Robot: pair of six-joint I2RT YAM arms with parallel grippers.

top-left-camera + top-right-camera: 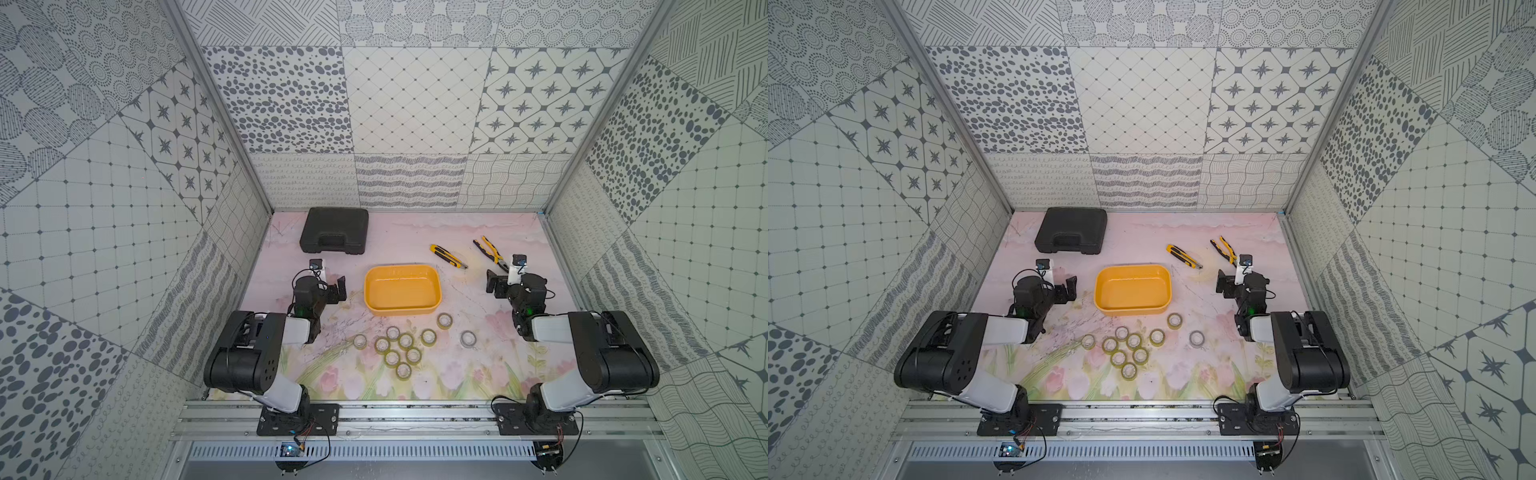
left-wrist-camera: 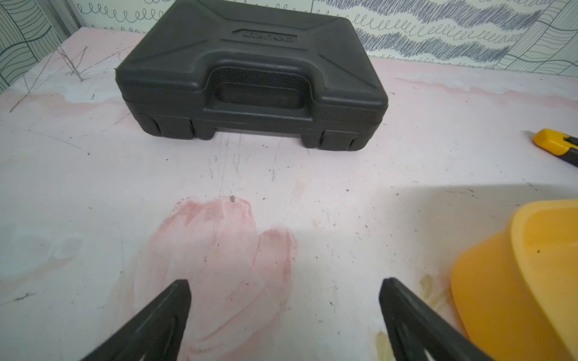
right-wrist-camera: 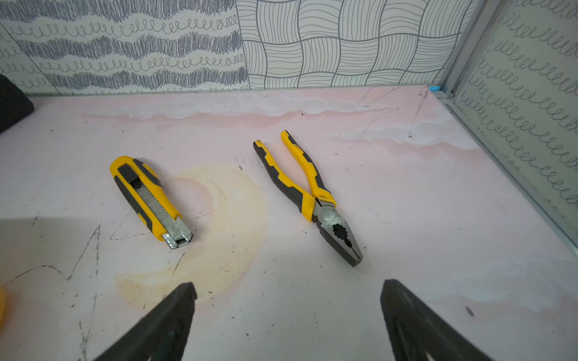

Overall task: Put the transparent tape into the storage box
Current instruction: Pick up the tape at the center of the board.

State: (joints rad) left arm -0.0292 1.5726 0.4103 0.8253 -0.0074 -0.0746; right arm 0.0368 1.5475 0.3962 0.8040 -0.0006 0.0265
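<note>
Student: Grippers first: how do the left gripper (image 2: pixel 285 283) and the right gripper (image 3: pixel 288 284) stand?

Legend: Both have their fingers spread wide with nothing between them. They sit over the pink floral table mat (image 1: pixel 478 374), one on either side of the shallow yellow-orange plastic storage box (image 1: pixel 401 311), which is empty.

Student: And where is the transparent tape?

Legend: The ten small yellowish-green rolls of transparent tape (image 1: pixel 406 340) lie flat on the mat with their cores upward, on the robot's side of the box. Most are crowded together. One outlying roll (image 1: pixel 468 338) lies apart toward the right arm, and another sits near the box's front wall.

Student: How should a roll handle?

Legend: Probably light and stiff, a rigid ring with a smooth wrap that may slip. A sound hold would pinch across the outer rim, or put one finger in the core and clamp the ring wall. The crowded rolls leave little room for fingers, so the outlying ones look easier to take.

Student: What cannot be made out?

Legend: Neither wrist view shows any roll. The left wrist view catches only a corner of the box, along with the black moulded plastic case (image 2: pixel 250 81). In both top views the rolls are too small to tell whether neighbours touch or whether any tape end hangs loose. The right wrist camera also covers the nose of the yellow-handled pliers (image 1: pixel 490 249) beside the yellow utility knife (image 1: pixel 448 256) — both lie beyond the box
</note>
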